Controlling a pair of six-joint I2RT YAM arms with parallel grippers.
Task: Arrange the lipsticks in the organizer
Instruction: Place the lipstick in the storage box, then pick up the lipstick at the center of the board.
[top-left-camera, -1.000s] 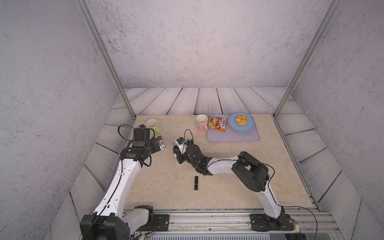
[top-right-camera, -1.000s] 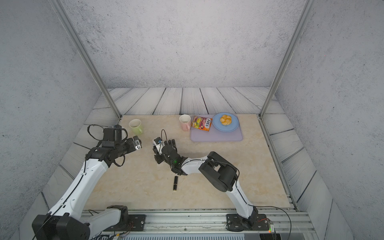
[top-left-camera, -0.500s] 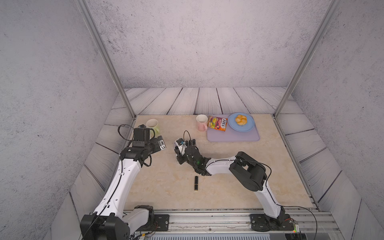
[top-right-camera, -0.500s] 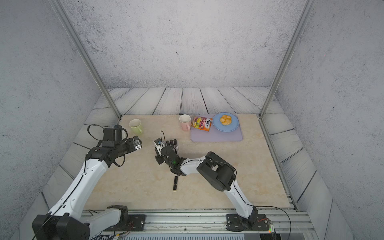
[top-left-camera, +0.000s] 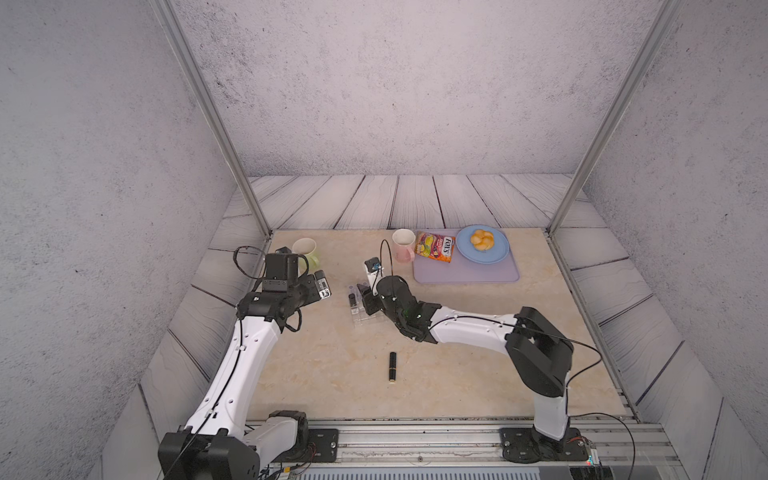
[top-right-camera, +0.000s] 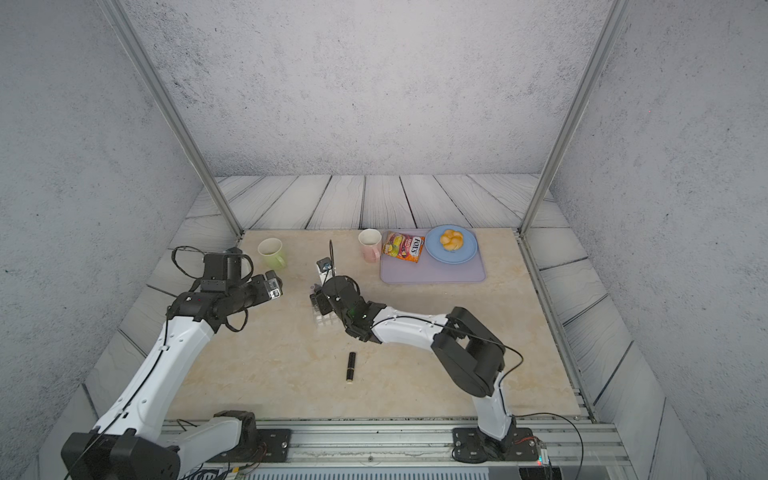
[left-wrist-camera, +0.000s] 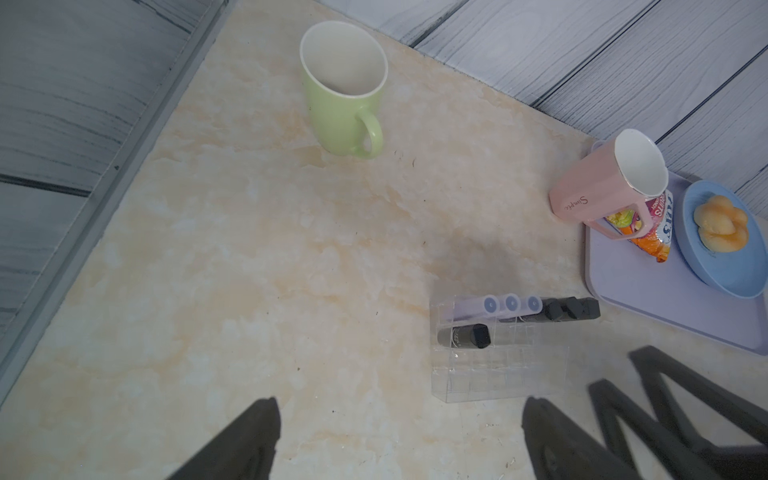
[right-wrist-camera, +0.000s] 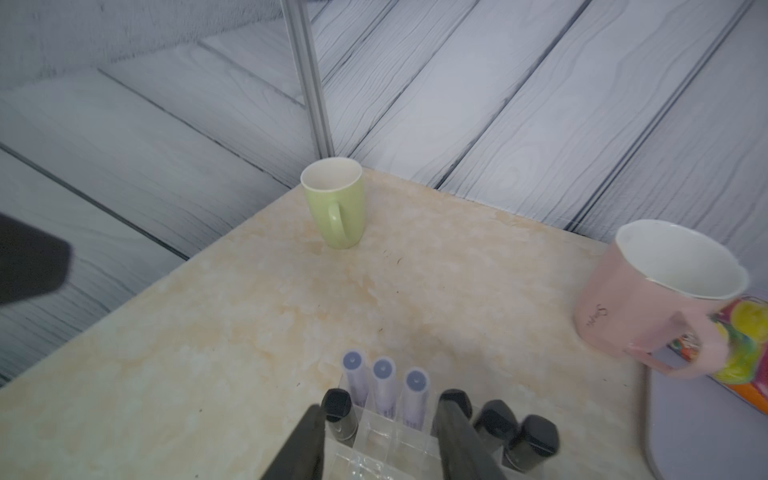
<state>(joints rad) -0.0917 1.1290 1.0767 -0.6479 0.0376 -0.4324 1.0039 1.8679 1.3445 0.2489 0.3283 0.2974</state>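
Progress looks nearly complete from my console: left gripper (left-wrist-camera: 399, 405) hangs spread wide, empty. Near it the organizer (left-wrist-camera: 498, 378) holds three lilac lipsticks (right-wrist-camera: 383, 374) and four black lipsticks (right-wrist-camera: 494, 415). The right gripper (right-wrist-camera: 380, 419) sits over it, jaws parted, gripping nothing. One loose black lipstick (top-left-camera: 392, 365) lies on the table (top-left-camera: 332, 374), left to place.

The clear gridded organizer (left-wrist-camera: 498, 374) sits mid-table, left of centre. Three lilac lipsticks (right-wrist-camera: 382, 386) stand in its far row, with three black lipsticks (right-wrist-camera: 494, 417) to their right and a fourth black one (right-wrist-camera: 336, 405) just nearer, at left. A loose lipstick (top-left-camera: 392, 365), black and gold, lies flat nearer, well apart.
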